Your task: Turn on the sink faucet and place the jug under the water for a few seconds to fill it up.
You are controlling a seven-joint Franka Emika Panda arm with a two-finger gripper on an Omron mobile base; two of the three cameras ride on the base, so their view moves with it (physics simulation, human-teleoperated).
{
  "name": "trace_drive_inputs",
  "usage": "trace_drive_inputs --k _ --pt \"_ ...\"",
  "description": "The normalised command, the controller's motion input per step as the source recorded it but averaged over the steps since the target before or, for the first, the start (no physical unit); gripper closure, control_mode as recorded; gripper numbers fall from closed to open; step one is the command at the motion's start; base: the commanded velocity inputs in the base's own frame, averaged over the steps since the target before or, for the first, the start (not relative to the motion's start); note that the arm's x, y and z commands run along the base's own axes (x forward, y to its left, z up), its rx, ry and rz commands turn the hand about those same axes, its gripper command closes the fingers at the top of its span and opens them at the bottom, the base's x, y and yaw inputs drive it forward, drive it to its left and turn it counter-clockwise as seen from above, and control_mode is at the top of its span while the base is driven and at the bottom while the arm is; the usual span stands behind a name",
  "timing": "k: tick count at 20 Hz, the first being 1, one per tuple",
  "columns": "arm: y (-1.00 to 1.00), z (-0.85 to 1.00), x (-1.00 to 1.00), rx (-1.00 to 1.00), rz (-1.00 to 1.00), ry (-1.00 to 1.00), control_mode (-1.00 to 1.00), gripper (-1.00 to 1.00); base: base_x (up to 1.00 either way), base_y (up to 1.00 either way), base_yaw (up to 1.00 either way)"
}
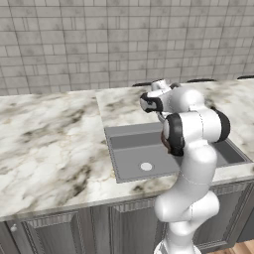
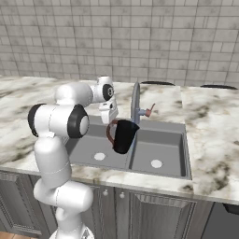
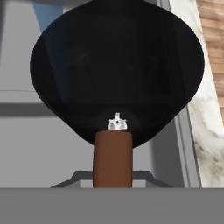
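Black jug over sink | fingers clamped on its handle

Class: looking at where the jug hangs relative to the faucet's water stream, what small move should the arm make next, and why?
Probably nudge the jug sideways so its mouth sits under the water. The tool holds it by the handle over the sink, tilted, and the stream appears to run along its edge.
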Motion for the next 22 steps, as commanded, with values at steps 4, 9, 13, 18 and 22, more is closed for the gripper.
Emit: trace_drive_inputs --k 4,9,13,18,22 --pt "0.0 -0.06 0.44 0.0 -0.01 0.0 -1.0 1.0 0.0 0.0 0.0" --pt "-0.04 -0.01 0.42 0.0 -0.01 0.01 -1.0 1.0 0.0 0.0 0.0" --pt "-0.08 0.0 0.42 0.0 0.0 0.0 -1.0 1.0 0.0 0.0 0.0" --pt "-0.1 -0.02 0.42 0.0 0.0 0.0 -1.0 1.0 0.0 0.0 0.0" --pt "-0.13 -0.11 0.2 0.0 0.0 0.0 -1.0 1.0 0.0 0.0 0.0"
